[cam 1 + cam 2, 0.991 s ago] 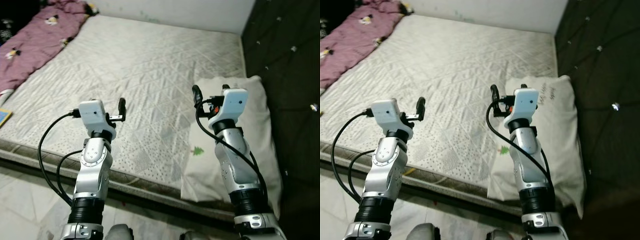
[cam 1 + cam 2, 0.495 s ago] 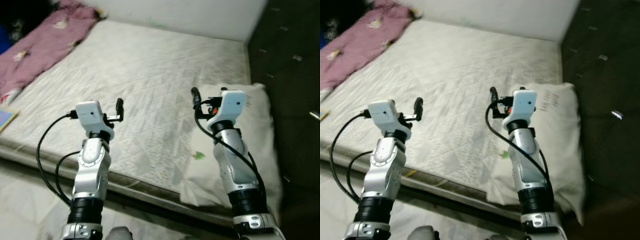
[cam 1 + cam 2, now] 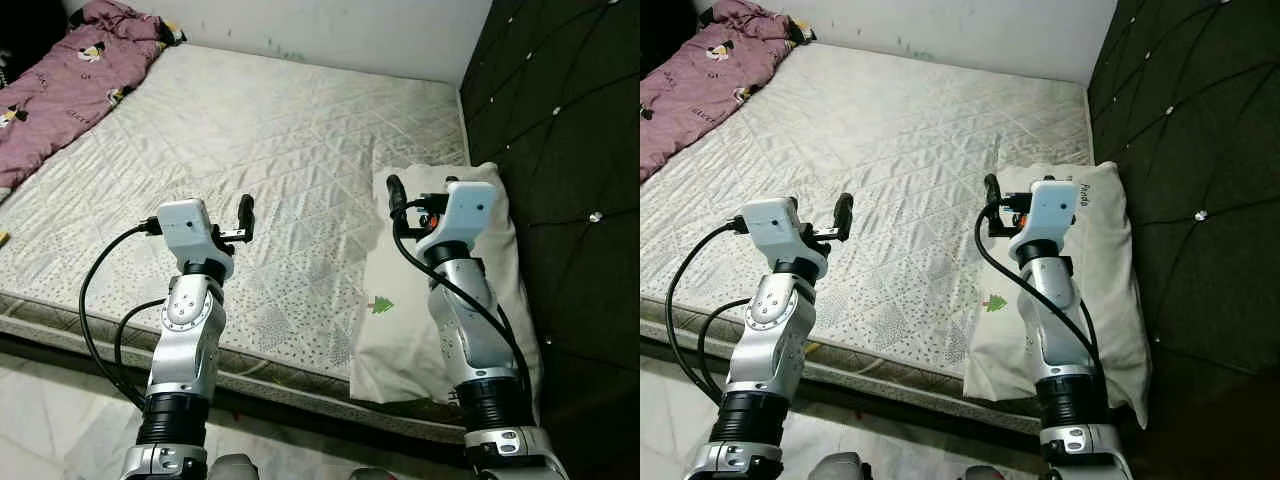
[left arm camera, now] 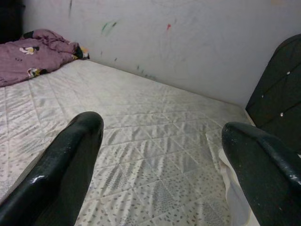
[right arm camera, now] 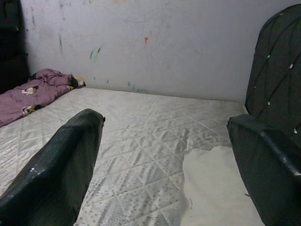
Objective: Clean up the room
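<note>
Hovering released over the mattress [image 3: 250, 130], left claw [image 4: 160, 155] is beside a pillow and right claw [image 5: 164, 155] above it.

Dark tufted headboard [image 3: 560, 120] at mattress right; white wall [image 4: 188, 37] behind.

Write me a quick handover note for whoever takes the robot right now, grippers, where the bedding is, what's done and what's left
Left gripper: open, empty, raised over the near part of the mattress.
Right gripper: open, empty, raised above the pillow.
Pillow: lies flat on the mattress beside the dark tufted headboard, its near end at the near edge of the bed.
Purple blanket: bunched up at the far left corner of the mattress.
Done: nothing visibly tidied; nothing is held.
Left: likely straighten the pillow, then spread or fold the blanket.
</note>
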Motion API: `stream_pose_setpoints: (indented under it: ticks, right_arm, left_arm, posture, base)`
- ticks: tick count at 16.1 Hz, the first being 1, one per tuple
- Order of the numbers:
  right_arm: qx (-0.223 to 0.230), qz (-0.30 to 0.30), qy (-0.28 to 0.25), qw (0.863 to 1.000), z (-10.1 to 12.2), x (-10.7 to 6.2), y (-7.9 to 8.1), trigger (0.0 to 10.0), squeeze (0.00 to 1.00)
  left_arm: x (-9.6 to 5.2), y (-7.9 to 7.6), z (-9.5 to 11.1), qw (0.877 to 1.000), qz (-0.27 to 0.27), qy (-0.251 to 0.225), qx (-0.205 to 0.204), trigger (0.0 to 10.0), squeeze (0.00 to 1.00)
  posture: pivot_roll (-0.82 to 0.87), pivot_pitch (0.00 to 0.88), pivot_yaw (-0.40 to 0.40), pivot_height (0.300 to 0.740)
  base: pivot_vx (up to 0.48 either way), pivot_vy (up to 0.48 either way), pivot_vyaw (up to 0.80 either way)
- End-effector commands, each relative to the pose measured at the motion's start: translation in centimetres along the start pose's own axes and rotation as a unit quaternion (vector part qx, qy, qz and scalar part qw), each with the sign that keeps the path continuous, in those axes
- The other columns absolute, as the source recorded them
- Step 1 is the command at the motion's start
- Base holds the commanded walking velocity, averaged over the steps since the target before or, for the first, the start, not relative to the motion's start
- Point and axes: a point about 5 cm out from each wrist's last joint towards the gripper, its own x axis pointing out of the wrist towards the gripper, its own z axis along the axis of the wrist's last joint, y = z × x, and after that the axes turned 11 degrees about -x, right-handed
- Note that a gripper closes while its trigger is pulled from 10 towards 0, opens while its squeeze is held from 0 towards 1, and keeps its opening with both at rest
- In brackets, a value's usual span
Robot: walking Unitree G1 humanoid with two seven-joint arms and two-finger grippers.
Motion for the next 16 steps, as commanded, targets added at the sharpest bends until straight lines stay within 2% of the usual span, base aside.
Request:
stream_pose_setpoints:
  ticks: [1,11,15,16]
  right_arm:
    - [-0.001,0.003,0.007,1.0,-0.27,0.03,-0.08,10.0,0.0]
    - [-0.006,0.009,0.005,1.0,-0.35,0.03,0.0,10.0,0.0]
    - [-0.01,0.011,0.009,1.0,-0.55,0.04,-0.02,10.0,0.0]
    - [-0.01,0.011,0.011,1.0,-0.62,0.01,-0.02,10.0,0.0]
  left_arm:
    - [0.13,-0.09,-0.09,1.0,-0.002,0.005,-0.001,10.0,0.0]
    - [0.15,-0.07,-0.23,1.0,-0.001,0.008,-0.002,10.0,0.0]
    - [0.12,-0.11,-0.23,1.0,-0.001,0.006,-0.003,10.0,0.0]
    - [0.11,-0.11,-0.14,1.0,-0.002,0.003,0.004,10.0,0.0]
  posture:
    - [-0.02,0.0,-0.028,0.74]
    - [-0.02,0.0,-0.027,0.74]
    - [-0.02,0.0,-0.03,0.74]
    - [-0.02,0.0,-0.03,0.74]
  base:
    - [0.0,0.27,0.0]
    - [0.0,0.297,0.0]
    - [0.0,0.48,0.0]
    - [0.0,0.0,0.0]
